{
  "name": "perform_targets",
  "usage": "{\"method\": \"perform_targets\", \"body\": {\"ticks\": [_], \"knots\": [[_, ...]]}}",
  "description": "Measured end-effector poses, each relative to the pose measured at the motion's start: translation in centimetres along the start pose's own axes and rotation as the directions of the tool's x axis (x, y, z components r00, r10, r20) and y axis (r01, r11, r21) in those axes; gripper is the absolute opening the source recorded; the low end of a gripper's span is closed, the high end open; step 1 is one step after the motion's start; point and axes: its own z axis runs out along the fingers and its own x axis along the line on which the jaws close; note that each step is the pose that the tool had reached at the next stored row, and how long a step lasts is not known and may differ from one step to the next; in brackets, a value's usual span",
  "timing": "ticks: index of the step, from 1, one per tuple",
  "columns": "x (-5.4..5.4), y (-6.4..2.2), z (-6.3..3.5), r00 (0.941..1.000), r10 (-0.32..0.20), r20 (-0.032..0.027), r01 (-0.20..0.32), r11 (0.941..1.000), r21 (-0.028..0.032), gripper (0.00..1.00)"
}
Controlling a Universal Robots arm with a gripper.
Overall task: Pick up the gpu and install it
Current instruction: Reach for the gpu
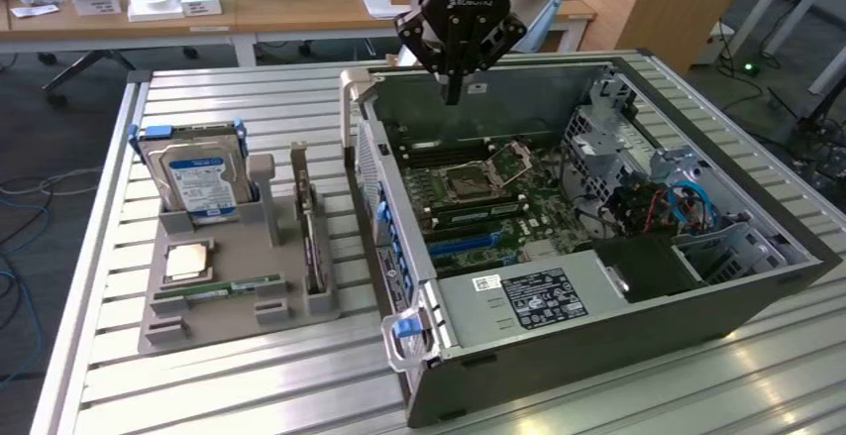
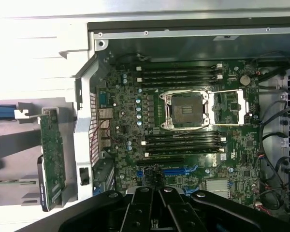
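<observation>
The gpu (image 1: 308, 229) stands on edge in a slot of the grey holder tray (image 1: 198, 316), at the exterior view's left of the open computer case (image 1: 581, 306). In the wrist view the gpu (image 2: 52, 157) shows its board side just outside the case's rear wall. My gripper (image 1: 454, 88) hangs above the far end of the case, over the motherboard (image 1: 496, 202), well apart from the gpu. Its fingers (image 2: 144, 195) are shut together with nothing between them. Blue expansion slots (image 2: 176, 171) lie on the board below the open CPU socket (image 2: 186, 109).
The holder tray also carries a silver hard drive (image 1: 198, 172) with a blue-white label, a CPU chip (image 1: 186, 259) and a green RAM stick (image 1: 218, 286). Cables and drive bays (image 1: 648, 202) crowd the case's right side. A desk (image 1: 264, 4) with clutter stands behind the slatted table (image 1: 225, 376).
</observation>
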Motion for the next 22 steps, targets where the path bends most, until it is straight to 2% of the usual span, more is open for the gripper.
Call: {"method": "perform_targets", "body": {"ticks": [22], "knots": [[1.4, -0.11, -0.01, 1.0000, 0.000, 0.0000, 0.000, 1.0000, 0.0000, 0.11]]}}
